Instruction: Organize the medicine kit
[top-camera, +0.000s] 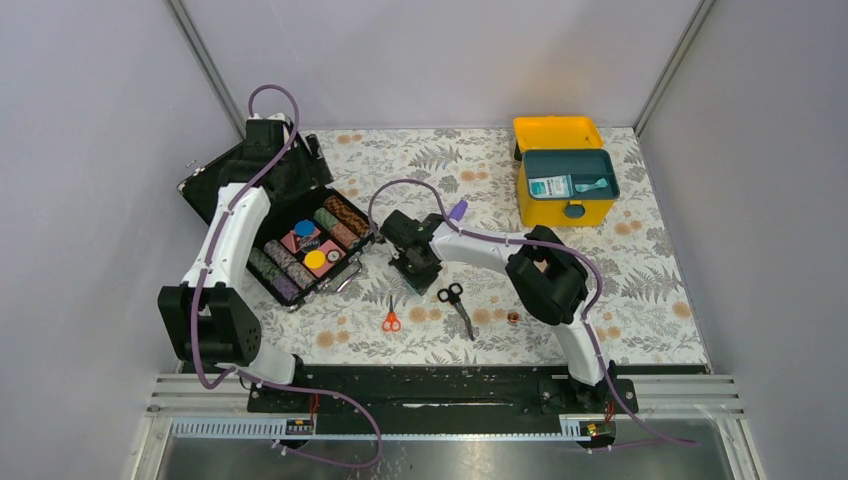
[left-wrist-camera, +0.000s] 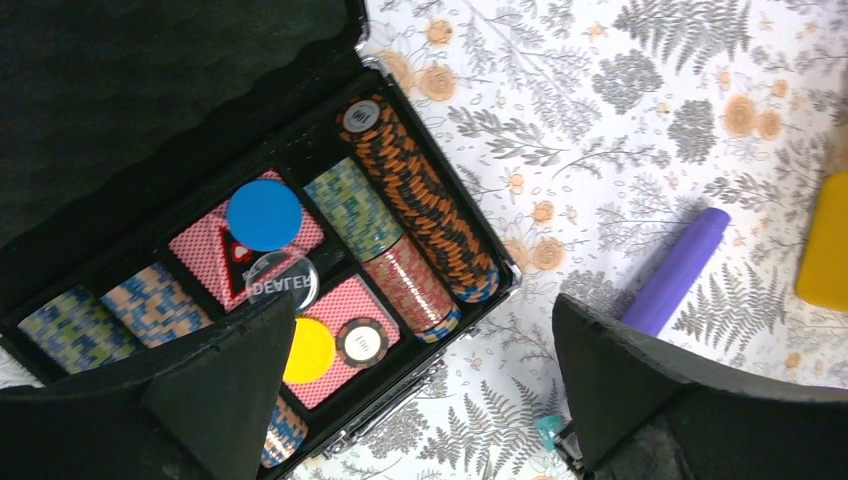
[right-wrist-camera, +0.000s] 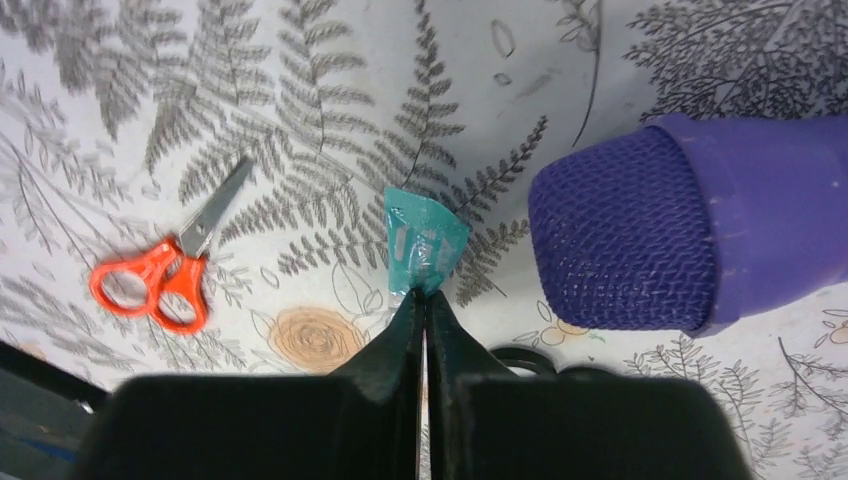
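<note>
Left gripper (left-wrist-camera: 422, 310), jaws wide apart, hovers over a black chip case (left-wrist-camera: 150, 90) at 9 o'clock. At centre, orange scissors (top-camera: 391, 320), black scissors (top-camera: 455, 300) and a purple tube (top-camera: 457, 210) lie loose on the surface. The right gripper (right-wrist-camera: 422, 300) is clamped on a teal packet (right-wrist-camera: 425, 245). The medicine kit (top-camera: 565, 210) stands open at 1 o'clock, partly filled. Most sorting seems left.

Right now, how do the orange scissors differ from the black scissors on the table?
The orange scissors have orange handles; the black scissors have black ones. The orange scissors look shorter than the black scissors. The orange scissors point their blades away from the arms' bases, the black scissors toward them. Both lie flat on the table, with nothing holding them.
</note>
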